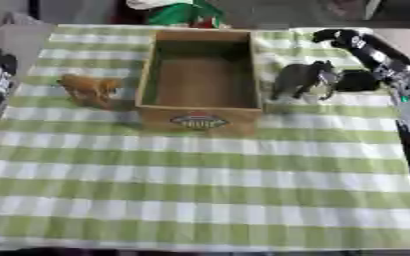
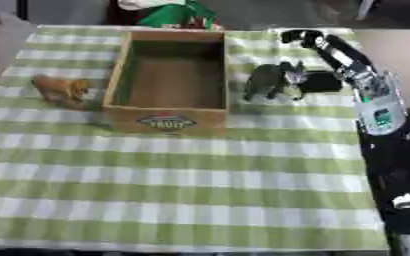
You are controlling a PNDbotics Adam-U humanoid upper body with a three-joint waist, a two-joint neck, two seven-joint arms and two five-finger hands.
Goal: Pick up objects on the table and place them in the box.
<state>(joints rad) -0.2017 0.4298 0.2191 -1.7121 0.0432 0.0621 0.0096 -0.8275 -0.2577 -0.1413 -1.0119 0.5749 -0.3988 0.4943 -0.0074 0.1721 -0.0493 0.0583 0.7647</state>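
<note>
- Two toy animals are left on the counter: the grey one (image 2: pixel 268 80) stands just right of the box (image 2: pixel 166 120), the brown one (image 1: pixel 90 89) off its left side.
- Your right hand (image 2: pixel 318 82) is held above the table to grey's right; fingers — cannot tell. It's the nearer hand.
- Box lies to grey's left.
- Right eye view shows more of that forearm (image 2: pixel 379 110).
- Left hand — cannot tell.

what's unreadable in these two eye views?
- Right hand: a dark mass behind the grey animal figure; finger pose blurred.
- Left hand: can't be made out; only dark parts cut off at the left eye view's left edge.
- Brown animal figure: species unclear, blurred.
- Green and red item beyond the table: cut off by the top edge.
</note>
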